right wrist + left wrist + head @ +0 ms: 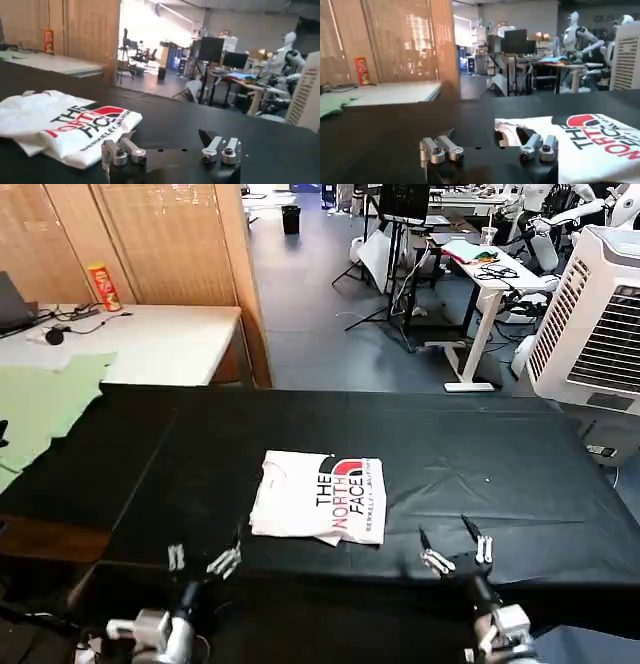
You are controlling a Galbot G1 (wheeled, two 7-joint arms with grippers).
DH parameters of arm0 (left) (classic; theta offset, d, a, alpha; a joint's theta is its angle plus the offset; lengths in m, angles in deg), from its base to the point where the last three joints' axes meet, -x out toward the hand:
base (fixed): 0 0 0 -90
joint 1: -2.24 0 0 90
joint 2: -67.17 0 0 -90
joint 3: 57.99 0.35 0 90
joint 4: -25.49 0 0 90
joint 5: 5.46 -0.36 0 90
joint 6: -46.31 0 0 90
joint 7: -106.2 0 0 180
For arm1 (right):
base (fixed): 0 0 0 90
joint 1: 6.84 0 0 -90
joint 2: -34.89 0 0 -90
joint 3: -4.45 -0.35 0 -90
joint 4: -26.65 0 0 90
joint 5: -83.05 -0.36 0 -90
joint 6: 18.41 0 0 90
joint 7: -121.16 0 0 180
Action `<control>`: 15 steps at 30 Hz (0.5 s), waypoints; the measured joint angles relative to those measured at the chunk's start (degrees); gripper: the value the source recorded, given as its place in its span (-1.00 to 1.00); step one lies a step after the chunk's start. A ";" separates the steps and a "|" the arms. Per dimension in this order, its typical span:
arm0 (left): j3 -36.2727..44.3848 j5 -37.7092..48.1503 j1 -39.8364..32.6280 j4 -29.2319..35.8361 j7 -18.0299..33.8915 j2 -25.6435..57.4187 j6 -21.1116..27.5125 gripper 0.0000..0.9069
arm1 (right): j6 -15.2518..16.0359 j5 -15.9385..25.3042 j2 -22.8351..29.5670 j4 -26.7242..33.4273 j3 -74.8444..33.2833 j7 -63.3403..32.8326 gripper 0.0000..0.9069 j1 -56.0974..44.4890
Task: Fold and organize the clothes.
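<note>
On the black table (520, 484), near its front edge, your T-shirt (300, 504) lies folded into a compact rectangle, lettering up. Your left gripper (200, 562) hovers just in front of the shirt's left corner, fingers spread wide and empty; your right gripper (456, 552) sits off to the shirt's right, also wide and empty. Expect light, limp cotton — the layers will likely slide apart if pinched at one corner, so take hold along a folded edge, both sides together.
</note>
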 joint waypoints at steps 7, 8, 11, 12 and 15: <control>-2.43 2.05 7.18 3.62 -1.45 0.88 1.60 0.94 | 1.14 0.20 0.91 -5.45 -1.13 -3.60 0.94 -7.29; -2.82 2.81 7.80 4.08 -1.38 1.02 1.99 0.94 | 1.60 -0.06 1.07 -6.26 -1.19 -4.20 0.94 -8.25; -3.75 5.17 9.27 5.43 -0.89 1.42 4.35 0.94 | 3.79 -1.56 1.64 -8.38 -0.94 -6.18 0.94 -10.99; -3.98 5.82 9.53 5.93 -0.70 1.49 5.15 0.94 | 4.61 -2.11 1.87 -8.95 -0.74 -6.62 0.94 -11.79; -4.56 6.71 9.72 7.22 -0.61 1.52 7.36 0.94 | 6.16 -2.94 2.11 -10.00 -0.34 -6.94 0.94 -13.64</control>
